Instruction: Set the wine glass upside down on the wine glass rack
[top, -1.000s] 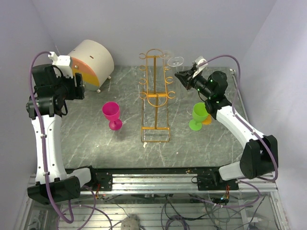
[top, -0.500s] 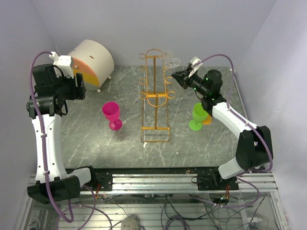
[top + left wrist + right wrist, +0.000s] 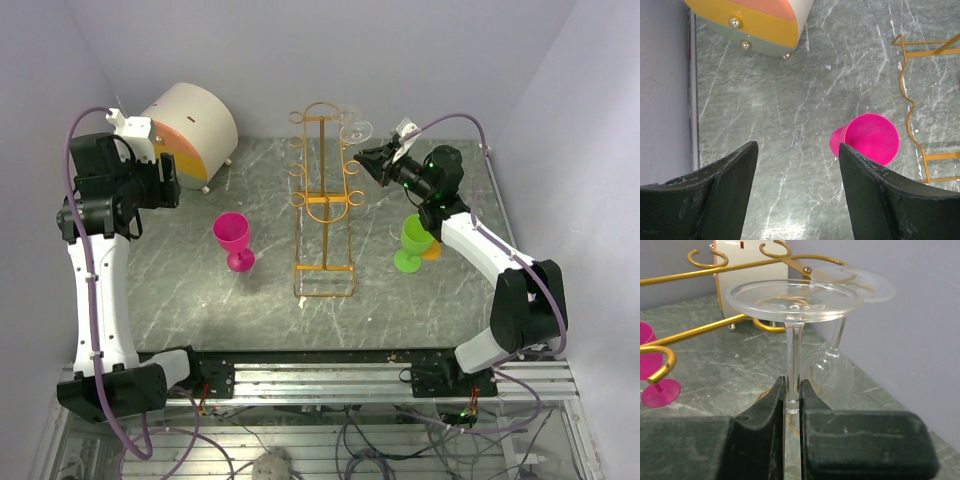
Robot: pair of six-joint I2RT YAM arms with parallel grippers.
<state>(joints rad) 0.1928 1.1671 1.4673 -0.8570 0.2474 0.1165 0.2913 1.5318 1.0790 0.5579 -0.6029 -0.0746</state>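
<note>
My right gripper (image 3: 791,385) is shut on the stem of a clear wine glass (image 3: 794,300), held upside down with its round foot on top. In the top view the right gripper (image 3: 378,163) holds the wine glass (image 3: 356,130) just right of the golden wine glass rack (image 3: 324,205), near its upper hooks. The rack's hooks (image 3: 705,262) show left of and behind the glass. A second clear glass (image 3: 832,372) hangs upside down behind it. My left gripper (image 3: 165,182) is open and empty, high at the far left; it also shows in the left wrist view (image 3: 797,150).
A pink cup (image 3: 233,240) stands left of the rack, also in the left wrist view (image 3: 871,139). A green cup (image 3: 414,240) and an orange one (image 3: 433,250) stand under my right arm. A round drawer box (image 3: 190,125) sits at the back left.
My right gripper has moved a little left and back toward the rack's top hooks with the glass in it. The left arm has barely moved.
</note>
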